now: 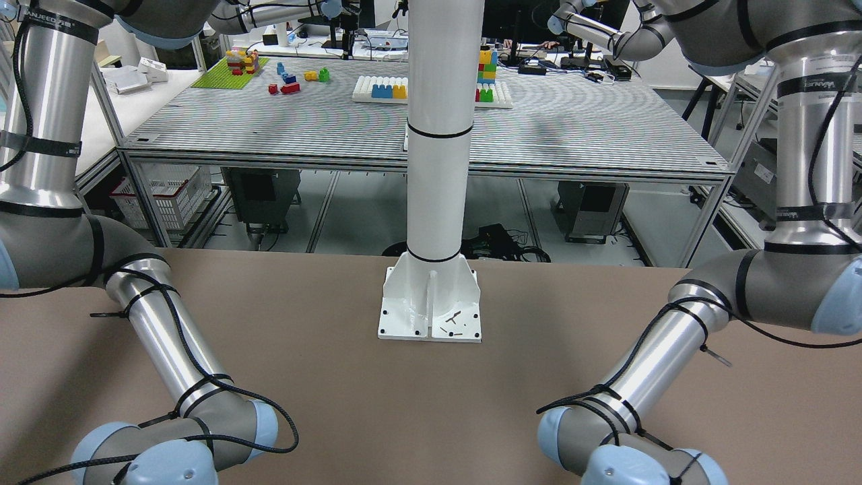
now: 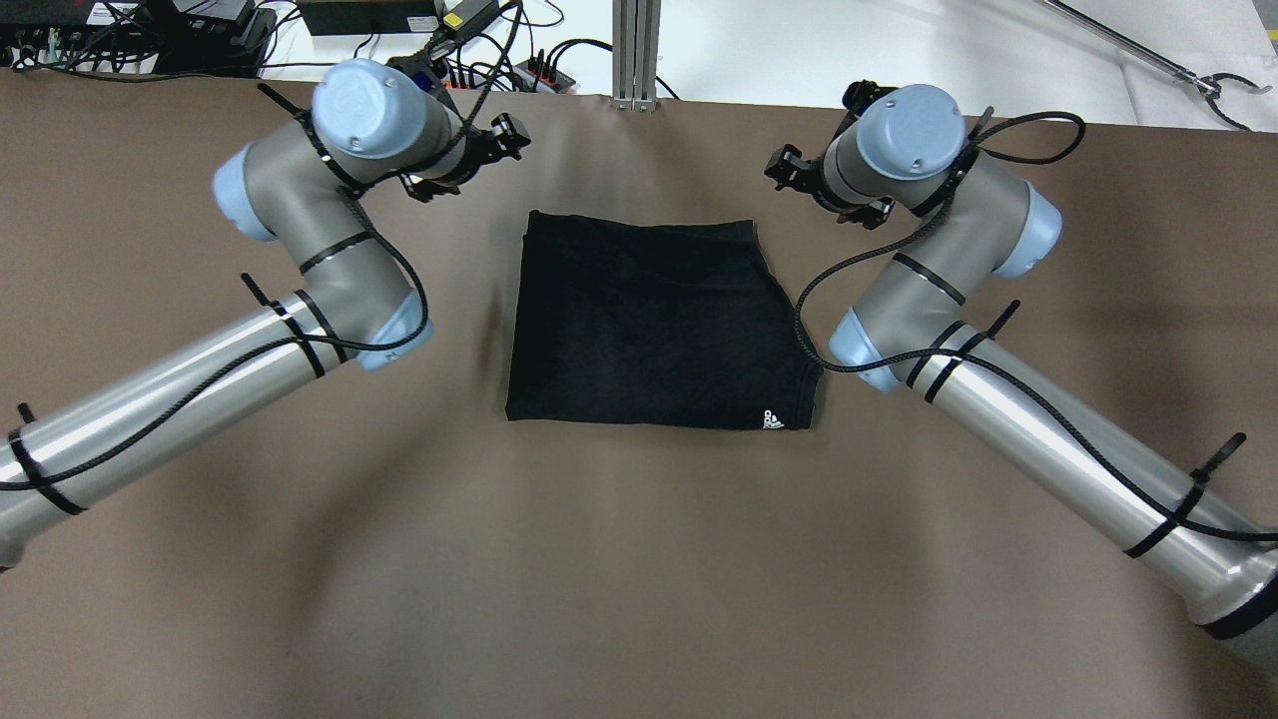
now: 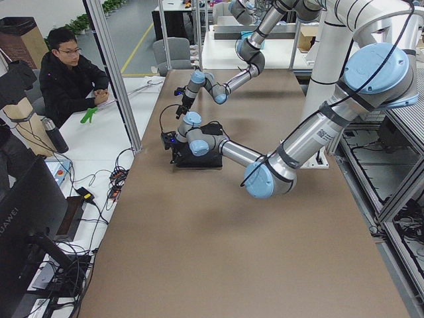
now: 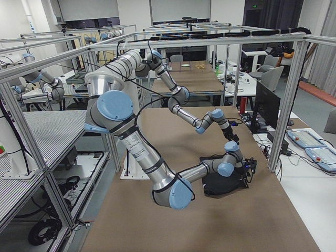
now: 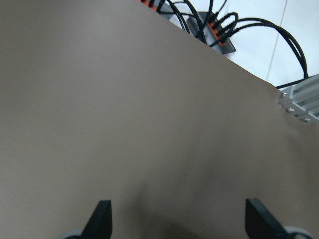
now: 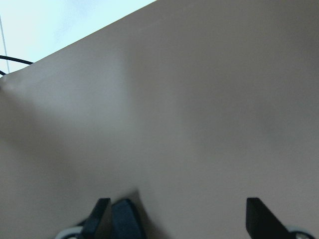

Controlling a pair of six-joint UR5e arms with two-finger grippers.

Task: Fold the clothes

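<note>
The brown table (image 2: 639, 559) is bearing the black cloth (image 2: 649, 320), which is lying flat. The left gripper (image 5: 180, 219) and right gripper (image 6: 179, 216) are hovering just beyond the cloth's far corners, jaws spread wide, with their fingertips cut off at the wrist views' lower edges.

clothes (image 2: 639, 310): a small white Adidas-style logo (image 2: 774, 419) is showing at one near corner, its letters too small to read.
monitor (image 3: 23, 232): "HUAWEI" is running along its back.
right arm's black band (image 1: 50, 25): white letters are reading roughly "ANJEED".
</note>
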